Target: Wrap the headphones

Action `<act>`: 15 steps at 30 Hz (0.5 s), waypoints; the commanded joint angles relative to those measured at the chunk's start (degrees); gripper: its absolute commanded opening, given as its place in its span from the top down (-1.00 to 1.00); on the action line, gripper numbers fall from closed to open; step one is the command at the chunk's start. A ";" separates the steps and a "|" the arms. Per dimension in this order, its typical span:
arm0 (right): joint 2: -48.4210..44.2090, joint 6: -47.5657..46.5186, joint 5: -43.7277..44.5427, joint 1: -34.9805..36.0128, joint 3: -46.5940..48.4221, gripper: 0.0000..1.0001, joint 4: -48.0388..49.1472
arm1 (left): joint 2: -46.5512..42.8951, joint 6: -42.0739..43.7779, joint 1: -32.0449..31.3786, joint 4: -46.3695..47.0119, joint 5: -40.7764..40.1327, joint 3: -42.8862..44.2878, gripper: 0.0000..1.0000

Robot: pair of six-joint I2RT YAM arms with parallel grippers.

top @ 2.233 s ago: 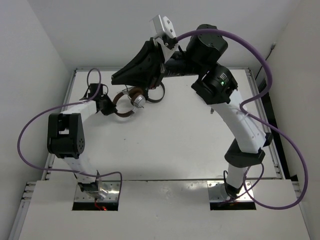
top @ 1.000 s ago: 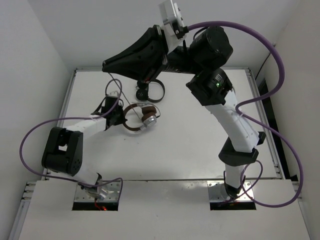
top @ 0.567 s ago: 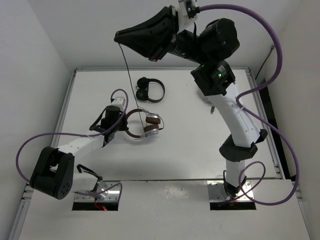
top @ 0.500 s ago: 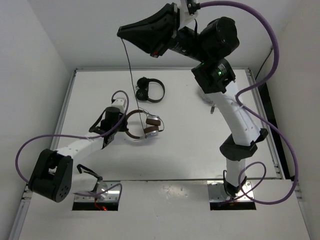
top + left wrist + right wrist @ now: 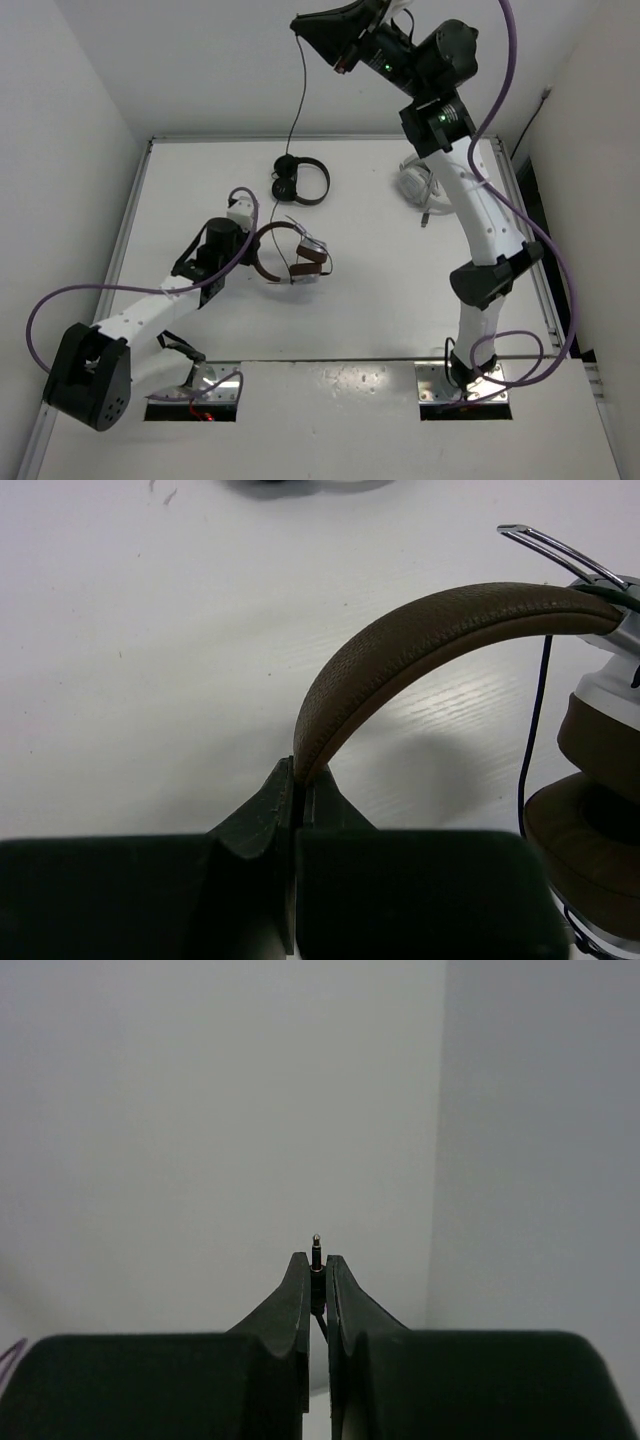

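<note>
Headphones with grainy brown arched band

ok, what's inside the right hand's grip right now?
The right hand is shut on the jack plug; its metal tip pokes out on top. The black cable hangs down to the headphones. The plug's body is covered by the fingers.

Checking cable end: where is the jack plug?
In the right wrist view, the jack plug sits pinched in the right gripper, held high over the table's far side.
</note>
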 commanded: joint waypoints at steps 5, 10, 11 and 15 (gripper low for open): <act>2.56 7.02 2.41 -8.59 -4.97 1.00 6.10 | -9.00 -0.91 -0.81 0.13 4.54 0.35 1.00; 3.88 7.02 2.93 -12.64 -6.72 1.00 6.10 | -12.87 -2.31 0.68 -3.20 3.66 1.05 1.00; 3.89 7.02 2.93 -13.25 -6.73 1.00 6.10 | -12.87 -2.32 1.21 -4.00 4.62 1.05 1.00; 4.42 7.02 3.46 -16.85 -6.73 1.00 6.10 | -16.03 -4.60 2.44 -7.95 6.13 1.58 1.00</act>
